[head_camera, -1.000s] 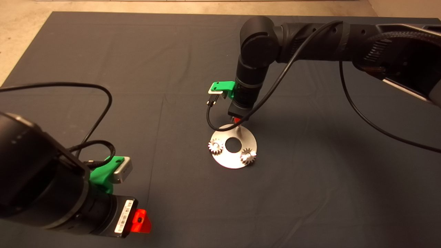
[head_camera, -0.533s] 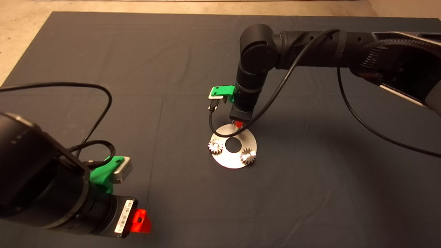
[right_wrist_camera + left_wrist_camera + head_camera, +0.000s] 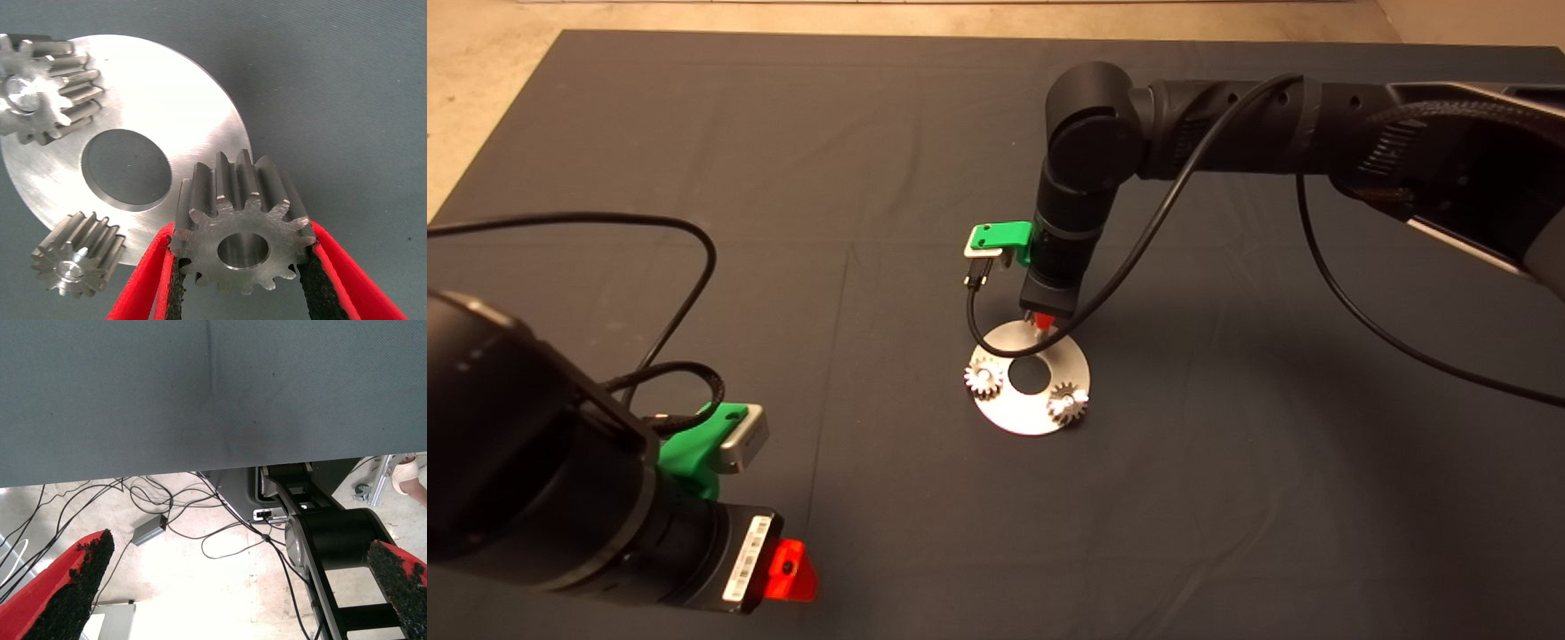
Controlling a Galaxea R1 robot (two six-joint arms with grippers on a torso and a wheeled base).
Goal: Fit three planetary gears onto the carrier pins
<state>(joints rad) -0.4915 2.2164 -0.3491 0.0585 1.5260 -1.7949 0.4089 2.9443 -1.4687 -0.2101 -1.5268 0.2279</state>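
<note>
Pinching the third planetary gear (image 3: 240, 248), the right gripper (image 3: 241, 280) is hovering over the carrier plate (image 3: 170, 107); next, bore must meet pin. Left gripper (image 3: 233, 587) is waiting, spread.

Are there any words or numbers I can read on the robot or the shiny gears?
White sticker on the left arm's wrist, beside the parked left end effector: it has printed lines like a barcode, too small to read.
Third planetary gear in the right end effector, the two gears on the round carrier plate, and the dark mat: no writing.
</note>
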